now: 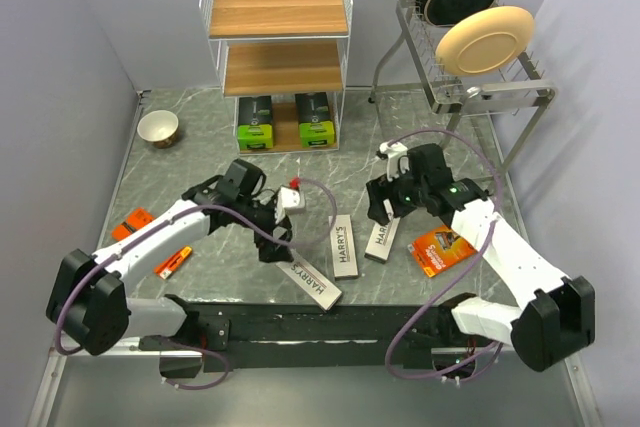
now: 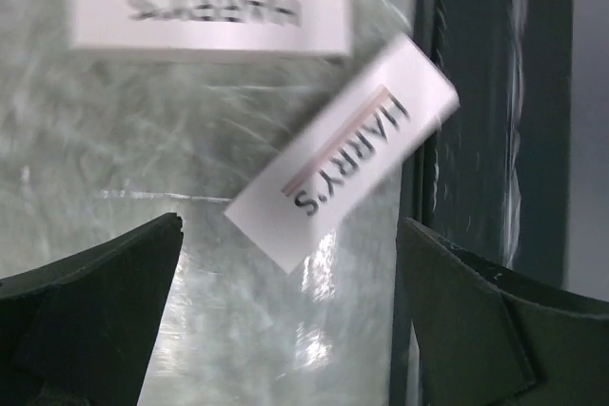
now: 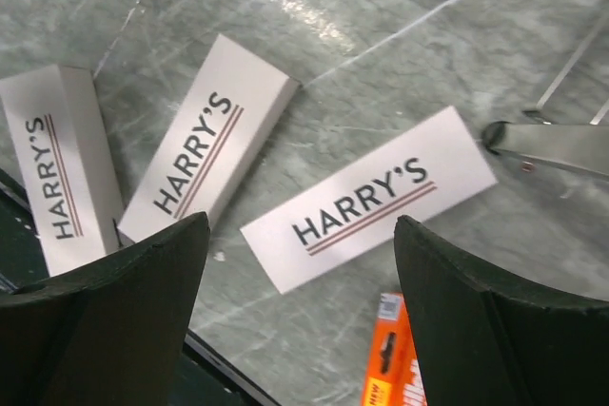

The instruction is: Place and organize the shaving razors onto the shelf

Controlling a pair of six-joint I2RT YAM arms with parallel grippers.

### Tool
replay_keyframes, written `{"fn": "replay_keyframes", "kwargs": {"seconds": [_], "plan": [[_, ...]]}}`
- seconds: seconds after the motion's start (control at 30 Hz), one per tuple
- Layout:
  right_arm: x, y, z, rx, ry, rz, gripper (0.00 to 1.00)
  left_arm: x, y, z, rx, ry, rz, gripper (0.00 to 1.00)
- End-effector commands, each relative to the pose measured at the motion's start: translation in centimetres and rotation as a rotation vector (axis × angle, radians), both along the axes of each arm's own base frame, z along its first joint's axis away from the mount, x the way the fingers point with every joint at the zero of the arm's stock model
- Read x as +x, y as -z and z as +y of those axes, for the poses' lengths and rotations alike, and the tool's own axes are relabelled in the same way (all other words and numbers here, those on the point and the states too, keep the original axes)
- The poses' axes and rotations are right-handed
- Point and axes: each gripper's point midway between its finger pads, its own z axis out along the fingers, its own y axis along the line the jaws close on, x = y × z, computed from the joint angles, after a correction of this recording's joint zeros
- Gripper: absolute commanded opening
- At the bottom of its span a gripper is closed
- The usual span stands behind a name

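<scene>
Now, your left gripper (image 1: 273, 239) and right gripper (image 1: 384, 209) hang spread and empty over the HARRY'S boxes (image 1: 345, 245) by the near edge of the worktop (image 1: 200, 142), well apart from the shelf (image 1: 275, 7), so a skewed descent could shove the nearest box (image 1: 314, 285) onto the base rail (image 1: 300, 322).

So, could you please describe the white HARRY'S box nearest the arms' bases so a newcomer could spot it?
Find the black base rail along the near edge of the marble table. Three long white HARRY'S boxes lie just beyond it; yours is the leftmost box, its corner at the rail. Unlike its two neighbours, which point toward the shelf, it lies diagonally.
</scene>
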Motion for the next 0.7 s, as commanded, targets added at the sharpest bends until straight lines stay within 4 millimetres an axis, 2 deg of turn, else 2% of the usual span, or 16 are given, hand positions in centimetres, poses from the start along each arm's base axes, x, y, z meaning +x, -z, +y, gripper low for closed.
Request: {"fn": "replay_keyframes", "kwargs": {"seconds": [0.0,0.03,0.07,0.13,0.17,0.2,0.23,0.3,0.33,0.37,0.4,0.47,0.5,0.57,0.63,0.67], "plan": [[0.3,-1.9,-0.7,-0.015,-0.057,-0.071,0.86,-3.9,1.3,1.9,0.112,0.425,-0.121,0.99],[0.1,-2.1,-0.3,-0.005,-0.090,-0.070,0.86,-3.2,1.9,2.4,0.162,0.430,-0.157,0.99],[-0.5,-2.6,0.3,0.018,-0.136,-0.074,0.91,-2.4,2.2,2.7,0.190,0.418,-0.195,1.00],[-1.4,-3.4,1.6,0.056,-0.243,-0.113,0.93,-0.5,2.5,2.3,0.198,0.345,-0.273,0.99],[-2.4,-3.4,2.9,0.048,-0.310,-0.120,0.95,0.5,2.4,2.8,0.230,0.256,-0.285,0.99],[-3.0,-3.3,3.4,0.030,-0.351,-0.136,0.95,1.2,2.5,3.0,0.226,0.198,-0.292,0.98],[-3.3,-3.4,4.0,0.024,-0.372,-0.154,0.97,3.3,1.9,3.6,0.197,0.040,-0.270,0.97],[-5.4,-2.9,5.8,0.042,-0.430,-0.138,0.98,5.1,0.5,4.9,0.138,-0.136,-0.237,0.97],[-6.0,-2.8,6.4,0.050,-0.443,-0.138,1.00,6.9,-0.2,6.8,0.110,-0.334,-0.170,0.98],[-6.6,-1.8,6.7,0.031,-0.448,-0.124,1.00,8.3,-2.2,7.5,0.060,-0.420,-0.220,0.98],[-7.9,-1.4,7.8,0.028,-0.484,-0.114,1.00,9.1,-3.0,8.5,0.053,-0.493,-0.238,0.98],[-7.9,-1.3,8.9,0.011,-0.484,-0.136,1.00,10.4,-6.1,9.9,0.001,-0.647,-0.297,0.99],[-8.7,-0.6,10.1,-0.006,-0.516,-0.111,1.00,11.3,-7.4,11.0,0.004,-0.744,-0.334,1.00],[-9.3,-0.9,11.7,0.000,-0.508,-0.099,1.00,11.6,-9.6,12.1,-0.039,-0.852,-0.348,1.00],[-11.0,0.0,13.4,-0.013,-0.540,-0.060,1.00,12.6,-11.6,14.6,-0.076,-1.015,-0.366,0.99],[-11.5,0.3,14.0,0.001,-0.498,-0.012,1.00,12.7,-12.9,15.9,-0.098,-1.095,-0.389,0.99]]}}
